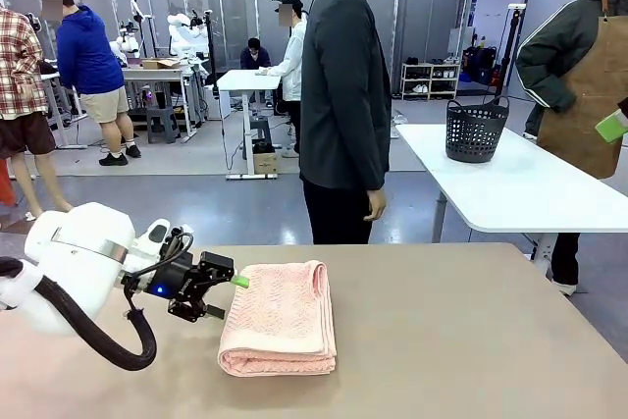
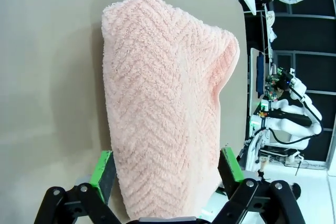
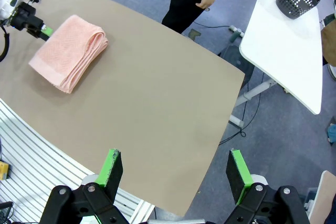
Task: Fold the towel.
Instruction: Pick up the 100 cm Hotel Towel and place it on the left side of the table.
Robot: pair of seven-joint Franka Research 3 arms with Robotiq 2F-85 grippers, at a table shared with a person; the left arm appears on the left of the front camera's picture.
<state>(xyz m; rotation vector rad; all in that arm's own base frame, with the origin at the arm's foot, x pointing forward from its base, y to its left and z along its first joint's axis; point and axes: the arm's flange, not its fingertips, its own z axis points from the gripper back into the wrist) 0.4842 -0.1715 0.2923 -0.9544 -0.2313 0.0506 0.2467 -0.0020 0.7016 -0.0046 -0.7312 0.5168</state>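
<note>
Lying folded on the table [image 1: 471, 331], the towel [image 1: 280, 319]; spread wide at its left edge, left gripper [image 1: 228, 297]; spread high above, right gripper [image 3: 176, 174].

Towel [image 1: 279, 318]: soft pink terry cloth, rough herringbone pile. Desk [image 1: 471, 340]: smooth matt tan surface. Left pincer [image 2: 167, 167]: black plastic-looking body, green pads with a slight sheen.

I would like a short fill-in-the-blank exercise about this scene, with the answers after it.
1. The towel on the table is already ____.
2. The left gripper is beside the towel with its jaws ____.
3. The towel's colour is ____.
4. The right gripper holds ____.

Answers: folded; open; pink; nothing
</note>
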